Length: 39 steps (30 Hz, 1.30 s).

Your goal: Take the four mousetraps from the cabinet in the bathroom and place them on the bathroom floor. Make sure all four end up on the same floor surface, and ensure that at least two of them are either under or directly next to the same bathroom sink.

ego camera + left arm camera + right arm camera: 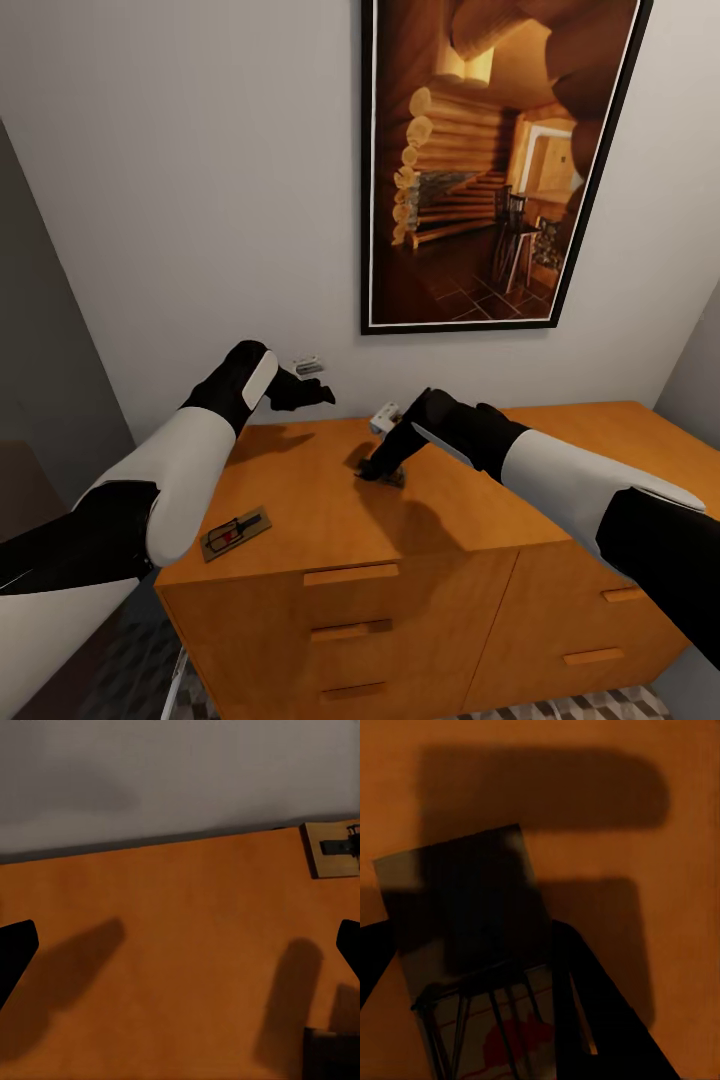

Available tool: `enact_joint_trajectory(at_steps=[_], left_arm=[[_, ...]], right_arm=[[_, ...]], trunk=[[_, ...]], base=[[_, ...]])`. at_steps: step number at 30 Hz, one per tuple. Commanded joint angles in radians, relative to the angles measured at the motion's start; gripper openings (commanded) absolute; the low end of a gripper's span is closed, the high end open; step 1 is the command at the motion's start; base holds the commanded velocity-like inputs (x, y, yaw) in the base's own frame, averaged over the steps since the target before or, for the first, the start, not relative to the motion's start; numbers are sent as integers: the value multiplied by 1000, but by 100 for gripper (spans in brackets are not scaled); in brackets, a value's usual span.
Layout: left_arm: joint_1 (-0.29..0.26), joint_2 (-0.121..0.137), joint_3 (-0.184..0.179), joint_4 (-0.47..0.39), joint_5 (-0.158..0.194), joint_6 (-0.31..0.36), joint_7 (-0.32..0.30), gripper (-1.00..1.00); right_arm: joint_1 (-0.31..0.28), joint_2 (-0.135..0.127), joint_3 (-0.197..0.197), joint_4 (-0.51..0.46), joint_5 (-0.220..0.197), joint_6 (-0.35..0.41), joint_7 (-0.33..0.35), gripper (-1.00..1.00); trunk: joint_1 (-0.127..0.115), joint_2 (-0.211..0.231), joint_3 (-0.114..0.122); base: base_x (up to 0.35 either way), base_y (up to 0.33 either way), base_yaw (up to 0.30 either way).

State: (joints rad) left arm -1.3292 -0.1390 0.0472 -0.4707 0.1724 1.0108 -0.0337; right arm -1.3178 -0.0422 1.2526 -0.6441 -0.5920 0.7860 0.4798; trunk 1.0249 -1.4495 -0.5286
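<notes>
The orange-brown cabinet [330,515] stands against the wall. One mousetrap [235,533] lies flat near the front left corner of its top. My right gripper [384,473] is down on the cabinet top, and in the right wrist view its fingers [592,1020] close on both edges of a second mousetrap [457,892], whose wire and red mark show. My left gripper [312,393] hovers open over the back of the cabinet top with nothing between its fingers [15,952]. The left wrist view shows another mousetrap [334,849] lying by the wall.
A large framed picture [495,160] hangs on the white wall above the cabinet. Drawer fronts with bar handles [350,574] face me. Patterned floor tiles [570,708] show below the cabinet, and a grey wall [40,330] stands at the left.
</notes>
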Motion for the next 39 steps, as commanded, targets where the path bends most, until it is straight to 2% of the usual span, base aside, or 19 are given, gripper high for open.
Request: enact_joint_trajectory(at_steps=[1,17,18,19,39], left_arm=[[-1,-1,5,-1,-4,5,-3,100],[-1,-1,5,1,-2,5,-3,100],[-1,-1,5,8,-2,3,-3,100],[-1,-1,5,9,-2,3,-3,100],[0,1,5,10,-2,0,-3,100]], right_arm=[[77,-1,8,0,10,2,-2,-100],[76,-6,7,-12,13,5,-3,-100],[62,-9,-5,-96,12,43,-4,-100],[61,-9,-6,-101,13,49,-4,-100],[52,-8,-7,-111,12,61,-4,-100]], trunk=[[0,0,-1],[0,0,-1],[0,0,-1],[0,0,-1],[0,0,-1]], base=[[0,0,0],[0,0,0],[0,0,0],[0,0,0],[0,0,0]])
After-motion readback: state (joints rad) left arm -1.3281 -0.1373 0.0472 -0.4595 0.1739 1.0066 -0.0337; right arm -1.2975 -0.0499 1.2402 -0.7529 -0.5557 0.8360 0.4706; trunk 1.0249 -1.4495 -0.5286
